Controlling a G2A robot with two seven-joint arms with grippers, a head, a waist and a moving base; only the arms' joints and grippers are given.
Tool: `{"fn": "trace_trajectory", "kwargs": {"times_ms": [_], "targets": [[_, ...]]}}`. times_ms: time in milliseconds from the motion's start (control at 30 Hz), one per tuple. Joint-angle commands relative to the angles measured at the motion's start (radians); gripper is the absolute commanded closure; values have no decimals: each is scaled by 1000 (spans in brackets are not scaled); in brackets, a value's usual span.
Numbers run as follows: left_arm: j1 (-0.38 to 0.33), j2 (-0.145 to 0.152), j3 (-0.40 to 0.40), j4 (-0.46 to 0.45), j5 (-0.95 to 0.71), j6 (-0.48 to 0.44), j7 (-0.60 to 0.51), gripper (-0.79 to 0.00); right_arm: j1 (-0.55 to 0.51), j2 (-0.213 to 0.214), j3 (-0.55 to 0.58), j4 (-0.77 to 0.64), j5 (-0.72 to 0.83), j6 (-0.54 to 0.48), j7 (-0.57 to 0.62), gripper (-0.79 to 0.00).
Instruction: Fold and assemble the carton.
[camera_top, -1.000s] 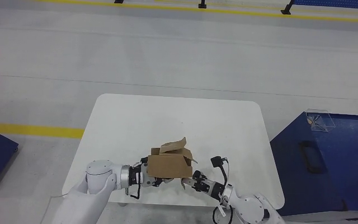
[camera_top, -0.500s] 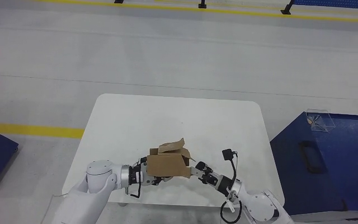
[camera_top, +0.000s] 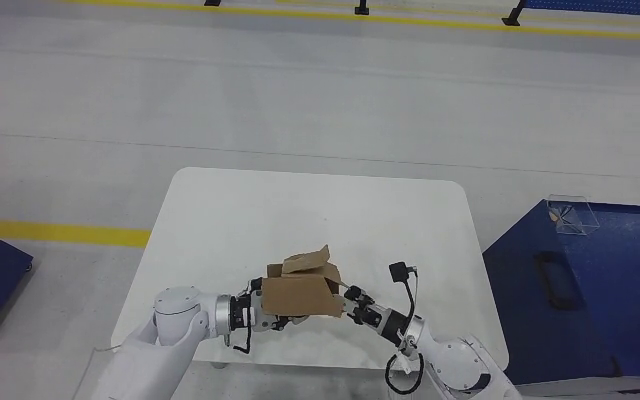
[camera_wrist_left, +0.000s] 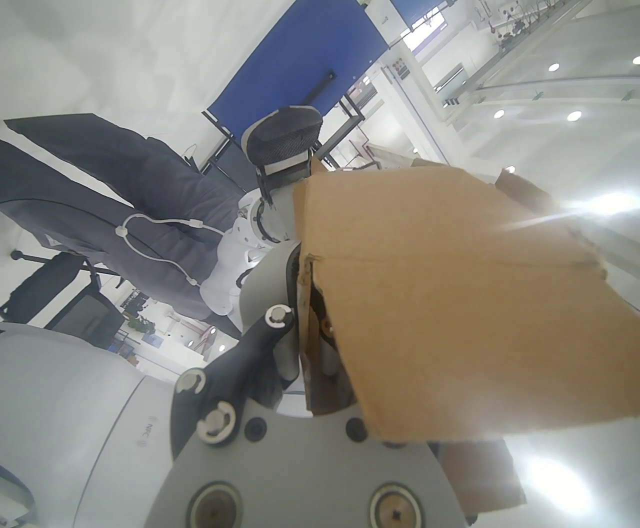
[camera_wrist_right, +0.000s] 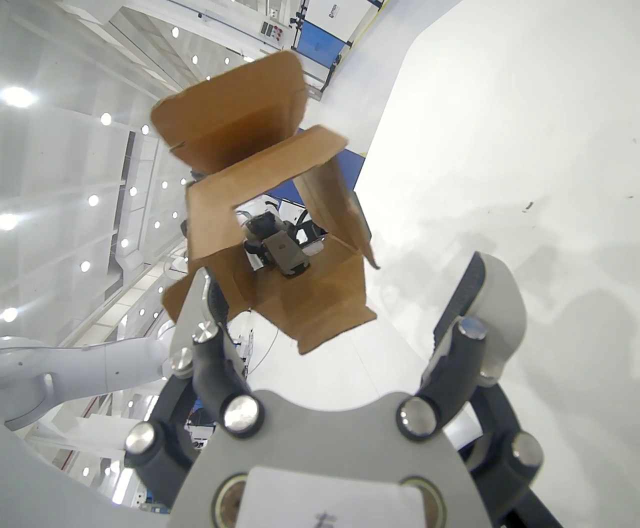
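A brown carton is held just above the near part of the white table, with its flaps loose and its top flap standing up. My left gripper is shut on the carton's left wall. In the left wrist view that wall's edge sits between the fingers. My right gripper is open at the carton's right, open end. In the right wrist view its fingers spread on either side of the lower flap, and the left gripper is visible through the hollow carton.
A blue cabinet stands to the right of the table, with a small clear box on top. Both arms work close to the table's near edge. The far half of the table is bare.
My right gripper has risen from below the carton's near right corner to its open right end. The carton has shifted slightly in the left gripper's hold.
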Motion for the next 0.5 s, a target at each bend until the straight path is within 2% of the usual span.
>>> {"fn": "trace_trajectory", "kwargs": {"times_ms": [0, 467], "targets": [[4, 3, 2, -6, 11, -19, -20, 0, 4, 2, 15, 14, -9, 13, -2, -785], [50, 23, 0, -96, 62, -131, -105, 0, 64, -13, -38, 100, -75, 59, -50, -785]]}}
